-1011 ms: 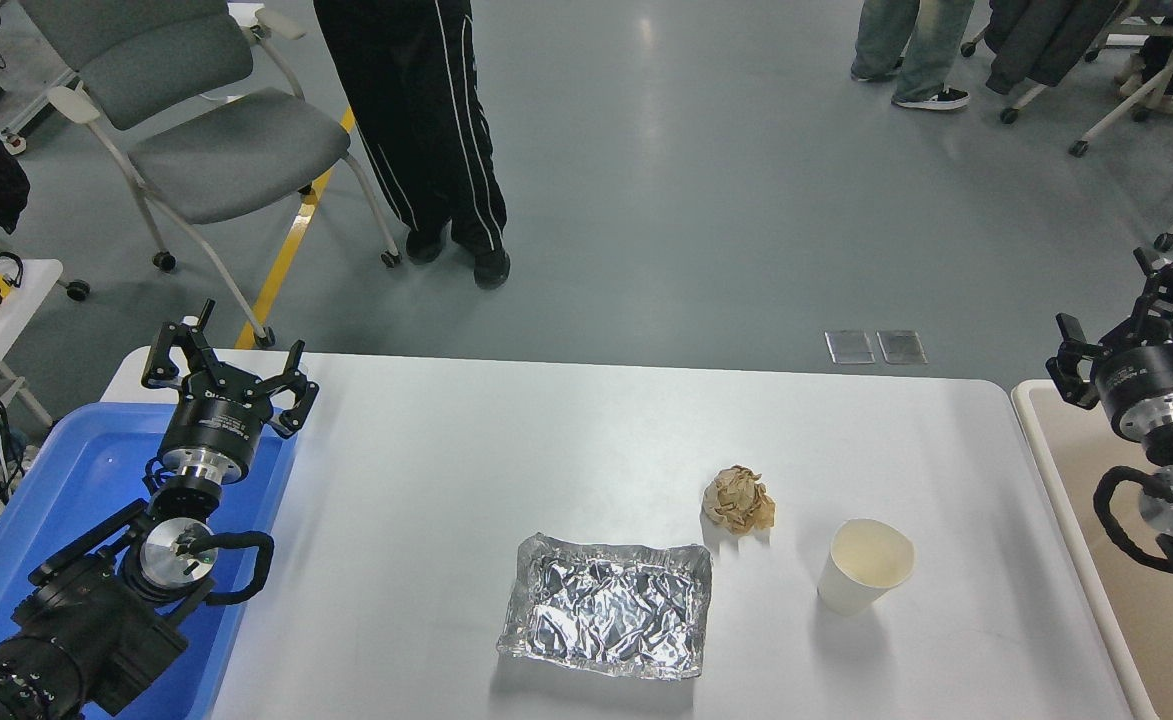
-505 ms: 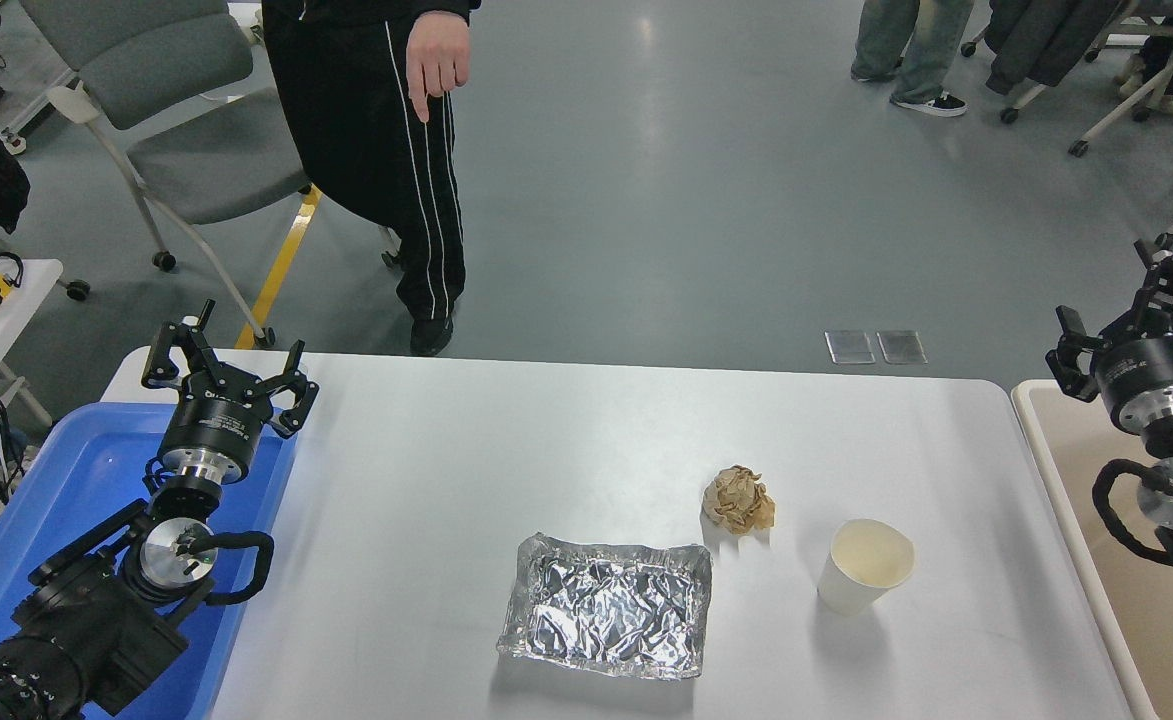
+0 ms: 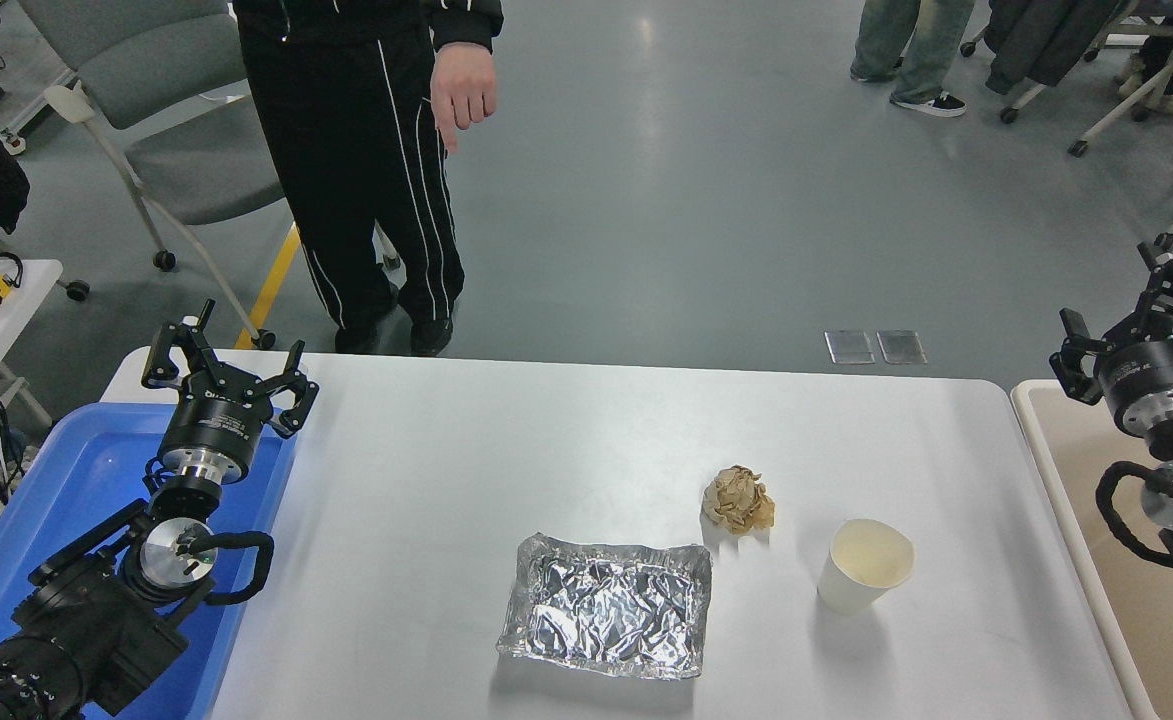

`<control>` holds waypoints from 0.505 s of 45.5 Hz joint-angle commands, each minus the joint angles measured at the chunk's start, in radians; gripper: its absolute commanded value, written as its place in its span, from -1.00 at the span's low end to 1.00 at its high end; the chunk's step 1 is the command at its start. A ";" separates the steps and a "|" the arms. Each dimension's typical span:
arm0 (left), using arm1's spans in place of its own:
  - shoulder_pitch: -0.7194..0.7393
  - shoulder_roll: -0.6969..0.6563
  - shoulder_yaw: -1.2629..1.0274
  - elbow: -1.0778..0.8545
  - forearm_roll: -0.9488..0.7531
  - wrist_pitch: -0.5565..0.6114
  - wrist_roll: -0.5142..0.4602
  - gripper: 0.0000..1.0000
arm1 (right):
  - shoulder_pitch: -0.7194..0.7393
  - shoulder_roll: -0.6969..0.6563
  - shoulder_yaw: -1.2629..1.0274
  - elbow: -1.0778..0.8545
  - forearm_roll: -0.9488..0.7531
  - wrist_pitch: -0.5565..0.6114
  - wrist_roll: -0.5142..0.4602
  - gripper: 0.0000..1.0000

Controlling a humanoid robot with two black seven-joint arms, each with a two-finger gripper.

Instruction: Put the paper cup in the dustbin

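The cup (image 3: 866,565) stands upright on the worktop (image 3: 566,440), just right of the paper ball (image 3: 739,498) and untouched. The right pincer (image 3: 1138,312), prongs apart, hangs over the bin (image 3: 1031,400); I'd bring it down around the cup's wall, squeezing gently. The left pincer (image 3: 223,362) is parked, spread. Since earlier, a person (image 3: 356,170) stepped closer; the right arm barely shifted.
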 commanded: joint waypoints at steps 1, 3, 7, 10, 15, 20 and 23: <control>0.000 0.000 0.000 0.000 0.000 0.000 0.000 1.00 | 0.017 -0.049 -0.050 -0.004 -0.006 -0.002 0.000 0.98; 0.000 0.000 0.000 0.000 0.000 0.000 0.000 1.00 | 0.025 -0.069 -0.088 -0.004 -0.009 -0.004 -0.002 0.98; 0.000 0.000 0.000 0.000 0.000 0.000 0.000 1.00 | 0.097 -0.106 -0.272 -0.019 -0.015 -0.004 -0.008 0.98; 0.000 0.000 0.000 0.000 0.000 0.000 0.000 1.00 | 0.154 -0.141 -0.427 -0.027 -0.015 -0.002 -0.010 0.98; 0.000 0.001 0.000 0.000 0.000 0.000 0.000 1.00 | 0.252 -0.213 -0.673 -0.025 -0.013 0.006 -0.010 0.98; 0.000 0.000 0.000 0.000 0.000 0.000 0.000 1.00 | 0.315 -0.230 -0.857 -0.025 -0.024 0.045 -0.008 0.98; 0.000 0.000 0.000 0.000 0.000 0.000 0.000 1.00 | 0.356 -0.230 -0.947 -0.025 -0.061 0.076 -0.008 0.98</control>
